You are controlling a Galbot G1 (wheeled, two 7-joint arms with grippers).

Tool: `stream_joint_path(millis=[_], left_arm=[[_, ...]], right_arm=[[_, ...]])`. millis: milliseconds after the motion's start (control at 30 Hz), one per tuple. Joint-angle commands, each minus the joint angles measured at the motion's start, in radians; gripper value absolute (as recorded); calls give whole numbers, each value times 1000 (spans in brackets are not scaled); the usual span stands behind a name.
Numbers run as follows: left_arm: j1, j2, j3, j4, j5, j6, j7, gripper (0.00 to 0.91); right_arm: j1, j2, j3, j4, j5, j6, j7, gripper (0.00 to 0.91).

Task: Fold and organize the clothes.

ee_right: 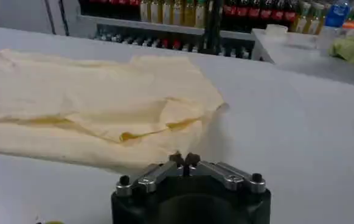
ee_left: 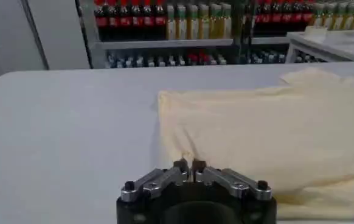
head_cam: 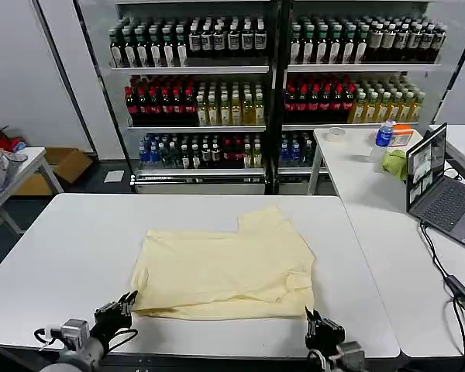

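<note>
white tables [head_cam: 77, 256], bottle shelves [head_cam: 271, 70], grey floor [head_cam: 112, 177]

We see one pale cream-yellow T-shirt [head_cam: 225, 267] lying flat on the white table [head_cam: 77, 248], a little toward the near edge. It is partly folded into a rough rectangle, with one flap jutting toward the far side right of centre. Soft wrinkles and a doubled layer run along its near and right edges.
</note>
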Motion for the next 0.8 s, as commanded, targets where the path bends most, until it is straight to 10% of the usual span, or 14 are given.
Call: stream_joint_path(millis=[33, 133, 200, 267, 300, 333, 800], left_arm=[[145, -12, -29, -92, 22, 0, 0, 20], [163, -13, -37, -97, 28, 7, -3, 20], [174, -12, -42, -98, 29, 8, -4, 20], [185, -12, -46, -99, 35, 12, -7, 121], [187, -12, -46, -99, 37, 14, -12, 856], [185, -13, -46, -98, 37, 18, -16, 907], [95, 29, -67, -142, 22, 55, -47, 907]], right_arm=[[-149, -25, 32, 83, -23, 2, 0, 0], [-149, -25, 34, 82, -25, -11, 12, 0], [-150, -28, 31, 82, -34, -13, 0, 907], [-143, -29, 29, 90, -48, -12, -6, 907], [-137, -29, 31, 96, -48, -11, -6, 907], [-131, -30, 35, 103, -47, -8, -5, 907], [92, -68, 81, 85, 56, -6, 31, 907]])
